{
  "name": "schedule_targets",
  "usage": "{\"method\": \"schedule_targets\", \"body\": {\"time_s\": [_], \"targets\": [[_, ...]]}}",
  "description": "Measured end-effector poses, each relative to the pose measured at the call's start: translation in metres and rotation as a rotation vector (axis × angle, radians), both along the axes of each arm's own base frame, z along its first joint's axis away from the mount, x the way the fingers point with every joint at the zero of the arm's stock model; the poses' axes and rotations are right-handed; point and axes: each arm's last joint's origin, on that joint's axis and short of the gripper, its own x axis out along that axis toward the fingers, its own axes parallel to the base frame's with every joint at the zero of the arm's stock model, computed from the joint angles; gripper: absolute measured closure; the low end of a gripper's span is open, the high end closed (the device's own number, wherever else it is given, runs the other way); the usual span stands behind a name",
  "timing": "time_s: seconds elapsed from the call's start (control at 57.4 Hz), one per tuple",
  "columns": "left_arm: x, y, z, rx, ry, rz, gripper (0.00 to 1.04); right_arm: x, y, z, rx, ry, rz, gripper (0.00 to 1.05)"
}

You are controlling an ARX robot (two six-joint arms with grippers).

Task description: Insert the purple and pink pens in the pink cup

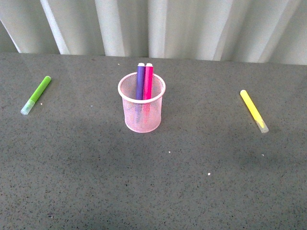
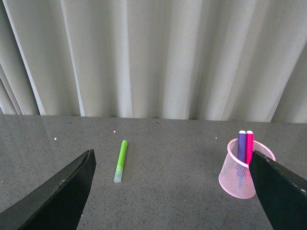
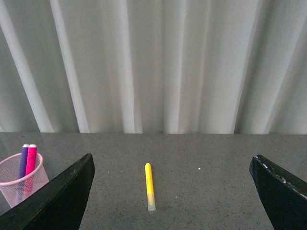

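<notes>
In the middle of the grey table (image 1: 96, 191), the pink cup (image 1: 141, 108) is standing upright and you are looking at the purple pen (image 1: 140, 81) and the pink pen (image 1: 148, 81) already inside it, side by side, leaning toward the far rim with their long axes near vertical. Both the left gripper (image 2: 172, 191) and the right gripper (image 3: 170, 191) are hanging wide and empty, well apart from the cup. Neither is sitting clearly nearer; nothing seems left to fetch.

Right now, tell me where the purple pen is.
In the front view the purple pen stands in the pink cup mid-table, touching the pink pen to its right.
</notes>
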Motion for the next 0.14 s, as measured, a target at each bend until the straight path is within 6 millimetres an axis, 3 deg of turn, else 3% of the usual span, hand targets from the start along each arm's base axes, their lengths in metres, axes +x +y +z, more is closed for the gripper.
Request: {"method": "schedule_targets", "body": {"time_s": [0.139], "targets": [[0.0000, 0.0000, 0.0000, 0.000, 0.000, 0.000, 0.07, 0.0000, 0.0000, 0.0000, 0.000, 0.000, 0.000, 0.07]]}}
